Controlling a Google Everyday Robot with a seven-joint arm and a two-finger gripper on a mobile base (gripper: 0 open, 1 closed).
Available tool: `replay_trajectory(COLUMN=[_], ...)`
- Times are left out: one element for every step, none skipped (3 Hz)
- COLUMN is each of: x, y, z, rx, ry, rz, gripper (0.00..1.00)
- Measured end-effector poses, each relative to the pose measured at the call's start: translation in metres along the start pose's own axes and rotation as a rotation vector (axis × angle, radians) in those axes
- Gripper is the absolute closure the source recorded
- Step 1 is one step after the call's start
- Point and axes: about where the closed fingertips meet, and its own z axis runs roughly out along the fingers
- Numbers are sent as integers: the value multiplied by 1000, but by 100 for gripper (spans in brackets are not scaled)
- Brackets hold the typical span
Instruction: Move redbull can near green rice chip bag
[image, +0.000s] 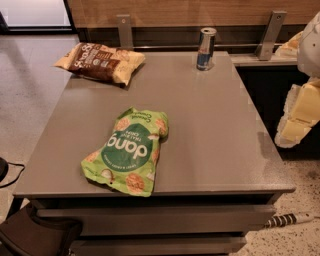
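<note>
Can (205, 48) upright at the table's far right corner, well apart from the green bag (128, 150).
Your can stands by the back edge of the grey table (215, 130), silver top up, nothing touching it. The green bag lies flat toward the front edge, left of centre, its lettering upside down to you. A brown bag (100, 61) lies at the far left corner. Your gripper (299, 116) hangs beyond the table's right side, clear of everything; it is open.
</note>
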Motion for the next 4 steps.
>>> replay_trajectory(x=[0, 7, 24, 34], y=[0, -24, -57, -85], z=[0, 1, 7, 21], rx=[0, 52, 145, 254], ry=[0, -25, -94, -262], rz=[0, 50, 176, 313], gripper=[0, 0, 0, 0])
